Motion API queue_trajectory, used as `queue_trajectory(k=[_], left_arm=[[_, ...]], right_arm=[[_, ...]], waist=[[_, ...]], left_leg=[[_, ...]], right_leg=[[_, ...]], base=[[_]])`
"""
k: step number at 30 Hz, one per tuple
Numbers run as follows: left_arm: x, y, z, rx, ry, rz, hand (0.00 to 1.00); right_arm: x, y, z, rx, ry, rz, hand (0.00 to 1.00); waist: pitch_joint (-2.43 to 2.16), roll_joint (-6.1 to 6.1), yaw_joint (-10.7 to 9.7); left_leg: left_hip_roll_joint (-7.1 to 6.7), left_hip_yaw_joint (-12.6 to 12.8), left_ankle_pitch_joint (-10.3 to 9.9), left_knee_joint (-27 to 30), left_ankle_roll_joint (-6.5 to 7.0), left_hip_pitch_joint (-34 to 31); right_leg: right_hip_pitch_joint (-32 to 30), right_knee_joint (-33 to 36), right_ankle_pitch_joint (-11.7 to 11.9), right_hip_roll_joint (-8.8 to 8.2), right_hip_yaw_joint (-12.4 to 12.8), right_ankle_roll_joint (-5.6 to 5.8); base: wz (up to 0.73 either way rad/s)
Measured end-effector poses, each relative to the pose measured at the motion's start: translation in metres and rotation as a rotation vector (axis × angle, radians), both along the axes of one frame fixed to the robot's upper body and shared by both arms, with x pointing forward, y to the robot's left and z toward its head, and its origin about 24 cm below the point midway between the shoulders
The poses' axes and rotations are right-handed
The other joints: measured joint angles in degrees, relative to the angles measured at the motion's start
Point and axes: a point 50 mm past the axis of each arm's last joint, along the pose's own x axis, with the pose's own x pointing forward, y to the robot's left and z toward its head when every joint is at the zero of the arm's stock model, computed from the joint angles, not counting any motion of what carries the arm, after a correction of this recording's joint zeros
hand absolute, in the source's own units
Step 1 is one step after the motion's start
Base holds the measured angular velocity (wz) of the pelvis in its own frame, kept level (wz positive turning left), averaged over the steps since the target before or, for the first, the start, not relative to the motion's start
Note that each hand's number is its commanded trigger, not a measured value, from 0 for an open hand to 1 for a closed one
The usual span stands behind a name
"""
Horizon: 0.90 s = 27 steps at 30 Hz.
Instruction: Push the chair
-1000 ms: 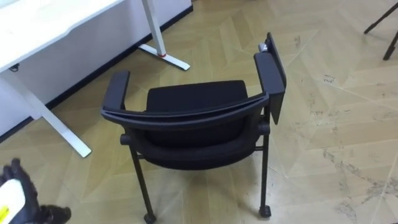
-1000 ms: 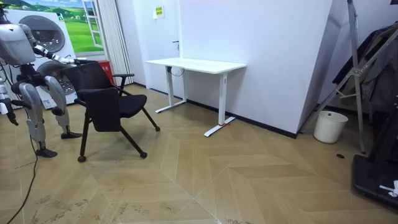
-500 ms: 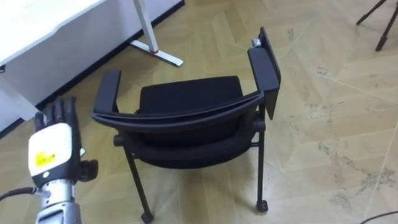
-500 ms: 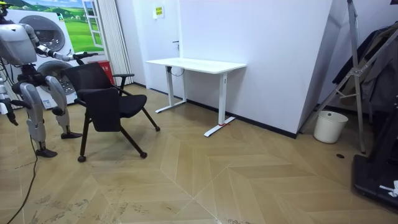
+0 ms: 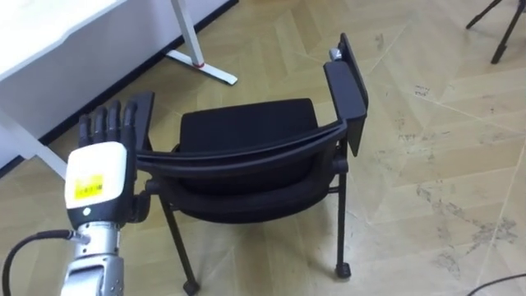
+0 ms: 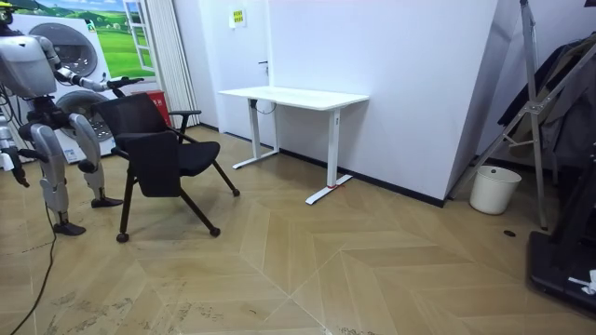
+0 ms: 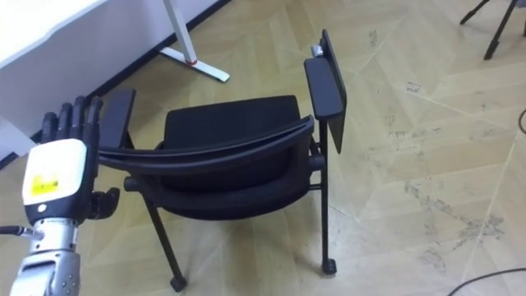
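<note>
In the lower left of the eye views the left hand (image 5: 100, 177) is raised with its back towards the camera. Its fingers are straight and close together, pointing up the frame and holding nothing. The fingertips overlap the chair's left armrest (image 5: 144, 115) where it meets the curved backrest; whether they touch it cannot be told. Above the hand, a white desk (image 5: 49, 33) fills the upper left corner, and one of its flat white feet (image 5: 201, 68) lies on the floor just beyond the chair. The black chair (image 5: 246, 140) stands in the middle of the frame on the wooden herringbone floor (image 5: 427, 164), with its backrest nearest the camera and its seat facing the desk. Its right armrest (image 5: 345, 82) sits right of centre with a flat dark panel hanging down its outer side, and a small castor (image 5: 341, 270) shows at the foot of the near right leg. Thin dark legs of a stand (image 5: 501, 33) cross the upper right corner. In the room view the robot stands at the far left behind the chair, one arm stretched over the backrest. The right hand (image 6: 9, 160) hangs low at the left edge, too small to read. The desk stands against the wall in the middle, and a white bin (image 6: 494, 189) sits on the floor at the right.
</note>
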Motion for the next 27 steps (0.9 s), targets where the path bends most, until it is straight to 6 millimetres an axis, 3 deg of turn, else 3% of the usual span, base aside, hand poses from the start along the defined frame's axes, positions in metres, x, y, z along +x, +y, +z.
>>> queue_trajectory(k=[9, 14, 20, 27], left_arm=[[0.000, -0.016, -0.007, -0.007, 0.047, -0.068, 0.00], [0.000, -0.020, -0.009, -0.008, 0.085, -0.085, 0.00], [-0.002, -0.027, -0.018, 0.008, 0.145, -0.125, 0.00], [0.000, -0.031, -0.025, 0.026, 0.212, -0.141, 0.00]], right_arm=[[0.001, 0.002, 0.000, 0.004, -0.003, 0.011, 0.00], [0.003, 0.002, 0.000, 0.004, -0.007, 0.014, 0.00], [0.004, 0.003, -0.001, 0.014, -0.011, 0.017, 0.00], [0.001, 0.003, -0.002, 0.015, 0.005, 0.001, 0.00]], waist=[[-0.07, -0.31, -0.10], [-0.06, -0.06, -1.30], [0.67, 0.17, -2.32], [0.46, 0.53, -2.82]], left_leg=[[-0.06, 0.14, 0.00, -0.06, 0.00, 0.23], [-0.12, 0.16, 0.00, -0.06, 0.00, 0.29], [-0.22, 0.23, 0.00, -0.06, 0.00, 0.32], [-0.26, 0.22, 0.00, -0.06, 0.00, 0.39]], right_leg=[[0.14, -0.04, 0.00, -0.03, 0.08, 0.02], [0.07, -0.04, 0.00, -0.04, 0.47, 0.01], [-0.12, -0.04, 0.00, -0.11, 1.34, 0.02], [-0.19, 0.04, 0.00, -0.13, 1.41, 0.01]], base=[[0.00], [-0.02], [-0.03], [-0.01]])
